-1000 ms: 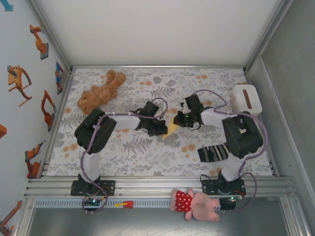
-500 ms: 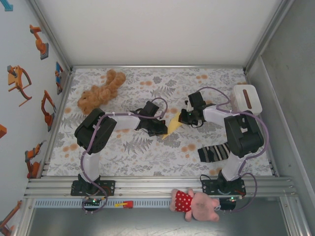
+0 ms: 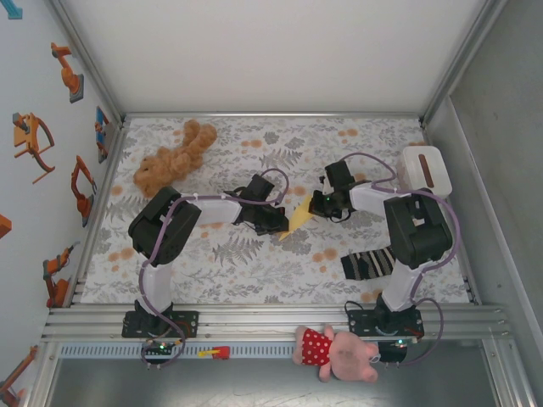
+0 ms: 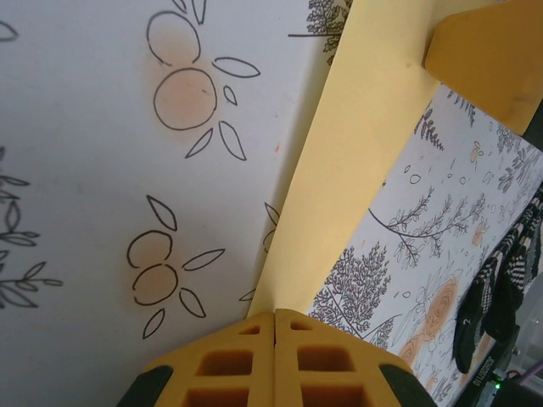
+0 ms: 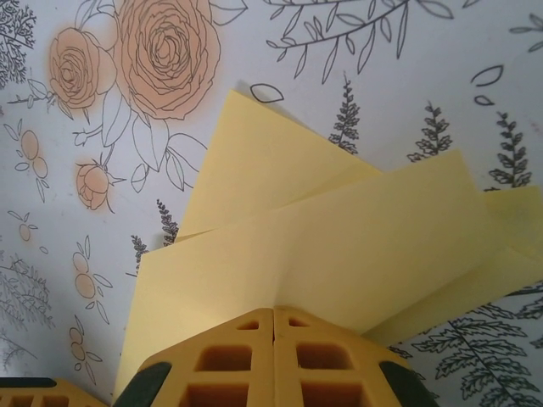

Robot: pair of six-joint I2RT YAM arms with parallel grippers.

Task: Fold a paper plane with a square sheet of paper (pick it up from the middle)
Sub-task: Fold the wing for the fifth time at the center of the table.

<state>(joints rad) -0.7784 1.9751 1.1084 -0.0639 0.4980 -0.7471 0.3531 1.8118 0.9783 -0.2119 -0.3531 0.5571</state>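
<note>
**A:** Your left gripper is pinched fully shut on the left tip of the paper, which sits mid-counter between the two arms. In the left wrist view the yellow strip runs straight into the closed fingertips.

**B:** And the right gripper?

**A:** Also clamped shut, on the paper's opposite edge. Its wrist view has the layers running in under the pads.

**B:** What can go wrong for you here?

**A:** I'd judge tearing or a crooked crease. With both ends pinned, any pull apart strains thin paper, and a twist of either wrist could skew the layers. Letting one side go early might let the flaps spring open.

**B:** What do the views add to each other?

**A:** Overhead gives you the layout: both arms meet over the floral counter, with the sock close by on the right, and the paper is a small yellow wedge. The right wrist view reveals stacked flaps, fanned and not aligned. The left wrist view gives one long narrow strip with the right gripper's orange finger at its far end.
</note>
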